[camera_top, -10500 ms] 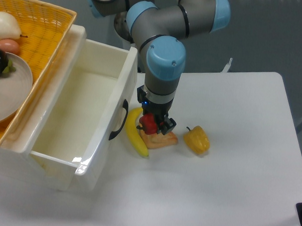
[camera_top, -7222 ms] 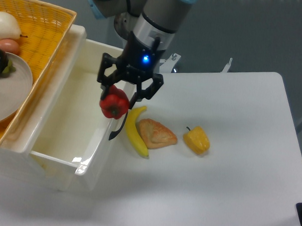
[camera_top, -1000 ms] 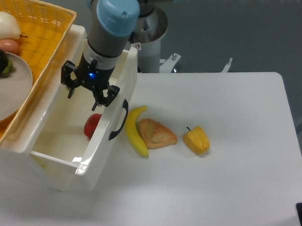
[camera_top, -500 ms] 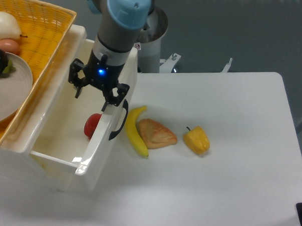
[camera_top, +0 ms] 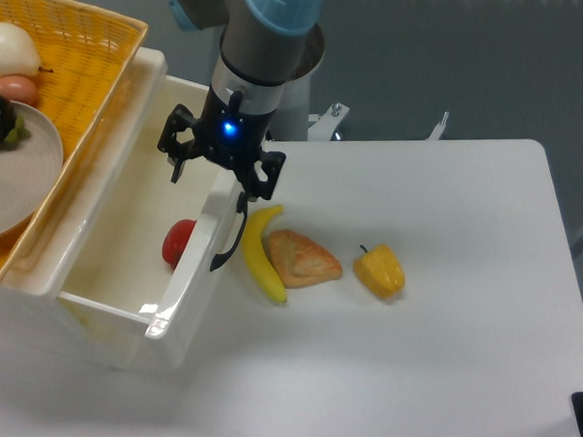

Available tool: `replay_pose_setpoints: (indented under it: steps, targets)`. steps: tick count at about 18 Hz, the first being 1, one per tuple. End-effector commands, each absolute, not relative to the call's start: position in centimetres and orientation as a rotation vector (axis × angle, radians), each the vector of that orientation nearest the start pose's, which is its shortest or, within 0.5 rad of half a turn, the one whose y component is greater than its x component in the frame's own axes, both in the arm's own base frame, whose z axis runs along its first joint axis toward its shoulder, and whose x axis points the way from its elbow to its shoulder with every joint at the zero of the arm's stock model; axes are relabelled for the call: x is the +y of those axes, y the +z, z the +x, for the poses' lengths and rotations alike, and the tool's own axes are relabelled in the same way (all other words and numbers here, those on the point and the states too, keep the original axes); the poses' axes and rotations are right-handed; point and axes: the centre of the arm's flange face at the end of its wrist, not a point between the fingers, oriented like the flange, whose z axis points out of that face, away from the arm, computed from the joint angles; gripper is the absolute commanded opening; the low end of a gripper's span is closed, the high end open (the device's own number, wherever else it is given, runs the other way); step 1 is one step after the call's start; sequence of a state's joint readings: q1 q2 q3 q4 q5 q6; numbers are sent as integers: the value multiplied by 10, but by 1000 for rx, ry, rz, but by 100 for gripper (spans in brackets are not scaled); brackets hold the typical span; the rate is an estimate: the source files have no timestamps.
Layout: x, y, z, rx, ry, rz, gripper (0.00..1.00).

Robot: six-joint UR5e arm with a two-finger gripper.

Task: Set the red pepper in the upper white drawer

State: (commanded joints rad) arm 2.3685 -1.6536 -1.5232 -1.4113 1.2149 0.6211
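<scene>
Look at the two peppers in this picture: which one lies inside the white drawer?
The red pepper lies inside the upper white drawer, against its front panel. The yellow pepper lies out on the table, right of the pastry.

Single fixed camera, high, looking steeply down on white table (camera_top: 440,360) from its front edge. Mid-range framing. Arm enters at 12 o'clock; upper white drawer (camera_top: 106,259) fills 9 o'clock side; table runs out toward 3 o'clock.
</scene>
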Motion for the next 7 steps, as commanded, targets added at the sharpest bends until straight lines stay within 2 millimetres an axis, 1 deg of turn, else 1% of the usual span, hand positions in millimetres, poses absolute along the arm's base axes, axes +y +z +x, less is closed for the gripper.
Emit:
replay_pose_setpoints:
  steps: [4,7]
  targets:
    - [494,488,-272,-103,-243,-2800,100]
    - [490,488,-279,-118,-239,-2801,100]
